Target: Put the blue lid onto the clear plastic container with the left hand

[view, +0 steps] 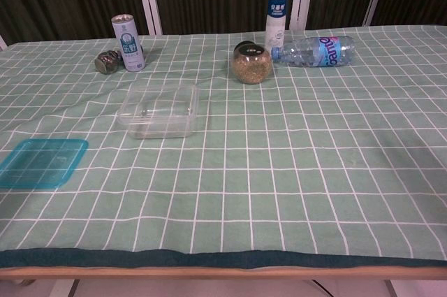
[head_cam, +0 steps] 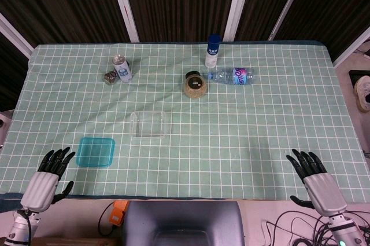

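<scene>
Both robot hands empty, fingers spread | blue lid (head_cam: pixel 96 152) just beside left robot hand (head_cam: pixel 49 177) | right robot hand (head_cam: pixel 315 181) well apart

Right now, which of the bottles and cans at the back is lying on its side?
The clear water bottle with the blue-pink label, right of the grain jar. The white bottle with blue cap and the can stand upright.

A table (head_cam: pixel 260 142) under a green checked cloth (head_cam: pixel 231 159) carries blue lid (head_cam: pixel 96 152), clear container (head_cam: pixel 151 124), jar (head_cam: pixel 195 84), bottles and can (head_cam: pixel 121 68)
</scene>
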